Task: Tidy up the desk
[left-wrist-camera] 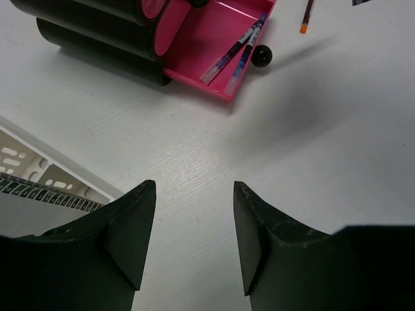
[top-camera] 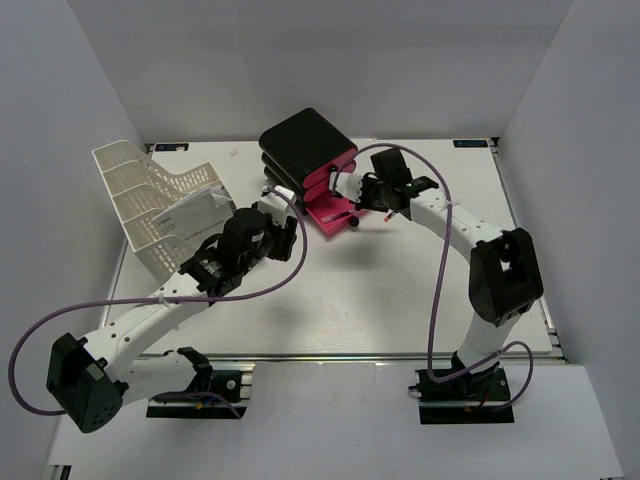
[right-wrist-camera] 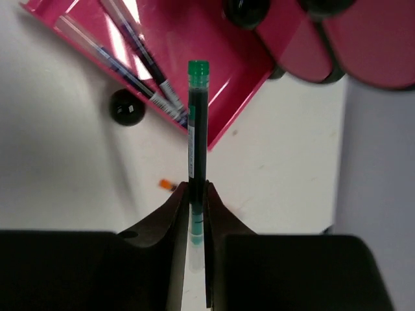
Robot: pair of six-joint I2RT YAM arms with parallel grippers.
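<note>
Counter (top-camera: 400,300): white plain top, spans the floor between grey walls. Metal rail along its near edge, both arm bases bolted there.

Left hand (left-wrist-camera: 194,188): fingers well apart, nothing between them. It hangs over bare counter, between the mesh tray (top-camera: 140,200) and the drawer unit (top-camera: 305,150). It is clear of the counter.

Right hand (right-wrist-camera: 194,191): fingers pinched on a green pen (right-wrist-camera: 196,123). The pen runs straight out between the pads, capped end away from the wrist. In the right wrist view that end overlaps the corner of the open drawer (left-wrist-camera: 214,39).

Drawer unit: black shell with pink fronts, at the far middle of the counter and turned at an angle. The lowest pink drawer is pulled out toward the arms. Two clear-barrelled pens (left-wrist-camera: 233,48) lie side by side in it, along its right side. Its round black knob (left-wrist-camera: 262,56) shows at the outer edge.

A thin pen with an orange tip (left-wrist-camera: 305,16) is on the counter just right of the drawer, apart from it, partly under the right hand.

Mesh tray: white, at the far left of the counter, open side toward the middle. White paper (top-camera: 195,215) lies in it. The left wrist sits just beside its near corner.
</note>
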